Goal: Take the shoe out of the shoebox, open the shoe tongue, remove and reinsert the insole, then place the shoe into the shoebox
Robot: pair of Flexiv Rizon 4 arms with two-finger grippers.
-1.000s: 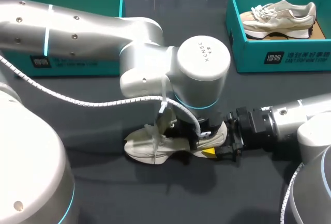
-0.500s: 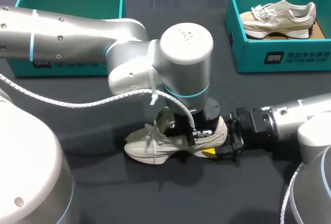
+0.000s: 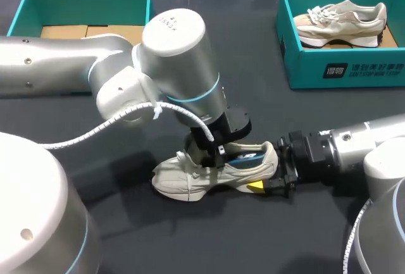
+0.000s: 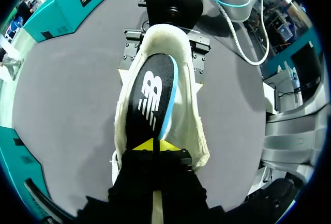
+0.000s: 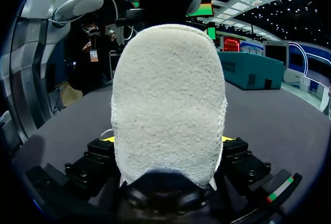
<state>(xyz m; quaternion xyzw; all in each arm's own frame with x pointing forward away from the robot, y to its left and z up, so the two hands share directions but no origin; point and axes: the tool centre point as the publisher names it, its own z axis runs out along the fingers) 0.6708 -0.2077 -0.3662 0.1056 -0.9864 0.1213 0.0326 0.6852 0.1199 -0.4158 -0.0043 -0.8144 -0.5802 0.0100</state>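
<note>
The shoe (image 3: 209, 176) is lying near the middle of the table (image 3: 190, 236), with the right gripper (image 3: 266, 171) clamping its heel. The left gripper (image 4: 153, 145) is pinching the insole (image 4: 152, 97) inside the opening. Pulling slowly and evenly should stop the insole snagging.

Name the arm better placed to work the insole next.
Left. Its hand pinches the black, blue-edged insole inside the beige fabric shoe, so it can probably move the insole directly. The right hand is shut on the shoe's heel and looks better used to steady it.
</note>
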